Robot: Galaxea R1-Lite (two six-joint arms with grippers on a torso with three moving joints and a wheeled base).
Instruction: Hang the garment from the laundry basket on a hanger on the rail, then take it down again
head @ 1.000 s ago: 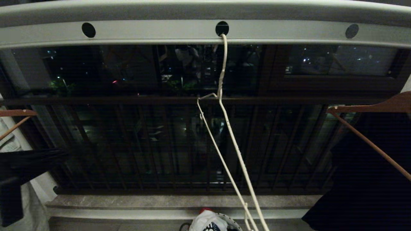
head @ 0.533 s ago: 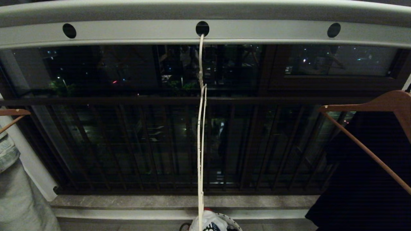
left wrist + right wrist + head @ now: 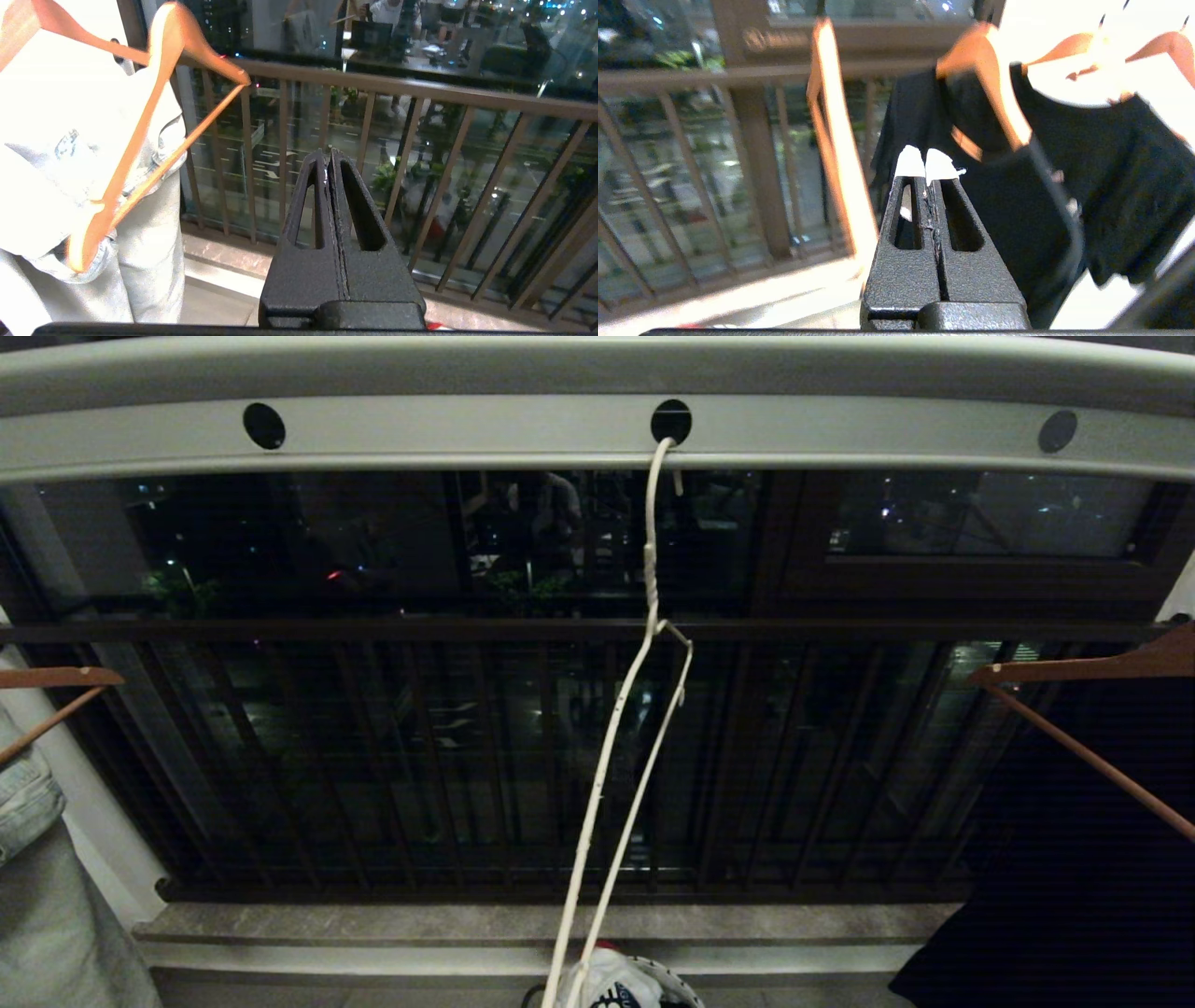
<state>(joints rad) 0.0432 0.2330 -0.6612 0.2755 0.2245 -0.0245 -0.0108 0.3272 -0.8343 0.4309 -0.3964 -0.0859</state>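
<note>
With its jaws pressed together and empty, the left gripper (image 3: 330,161) points at the balcony bars; the bare wire hanger (image 3: 644,709) hangs from the rail (image 3: 467,434), light and springy, best pinched near its twisted neck. Below, the soft garment (image 3: 611,985) lies in the laundry basket (image 3: 677,982). Right gripper (image 3: 924,170) likewise clamped on nothing

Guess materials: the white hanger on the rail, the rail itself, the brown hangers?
Hanger: thin off-white coated wire, judging by its twisted neck. Rail: likely painted metal, pale grey, matte, punched round holes. Brown hangers: probably wood, smooth and thick-armed.
</note>
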